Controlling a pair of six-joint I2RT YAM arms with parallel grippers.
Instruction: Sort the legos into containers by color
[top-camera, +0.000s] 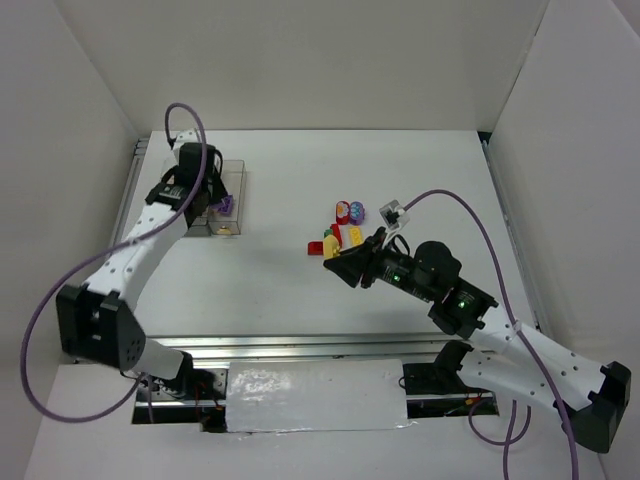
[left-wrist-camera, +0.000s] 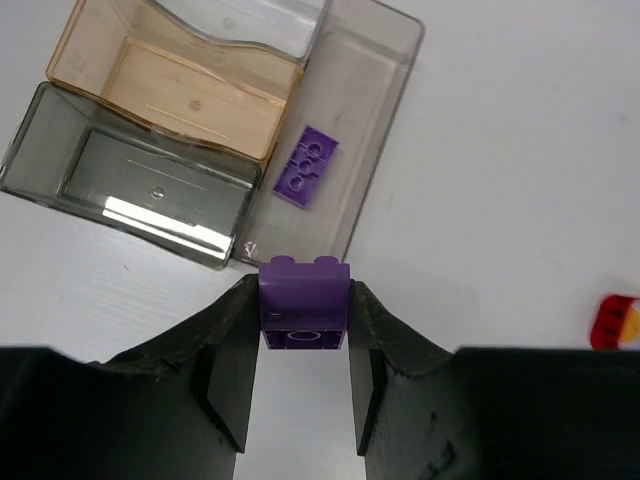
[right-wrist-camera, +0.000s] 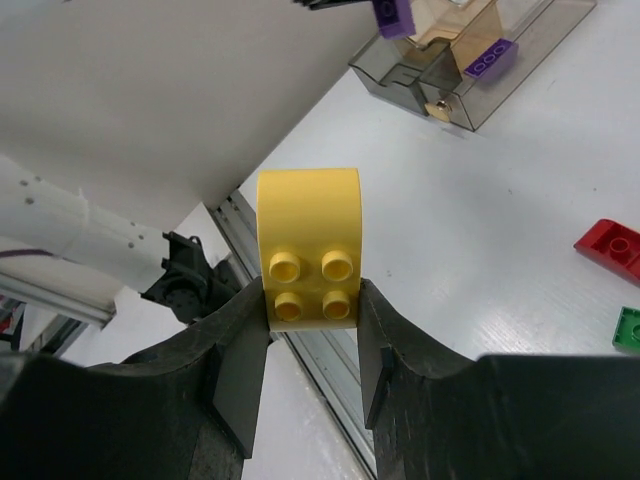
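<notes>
Left gripper grips a purple plastic brick near the clear plastic box holding a flat purple brick; right gripper grips a rounded yellow brick; a red brick shows half.

Brightness: bright, even, diffuse overhead light in all views.
Shadows: faint, soft-edged, on the white table.
Glare: shiny sheet, bottom centre of top view; floor of the containers, left wrist view.
Focus: wrist views sharp; top view slightly soft.
</notes>
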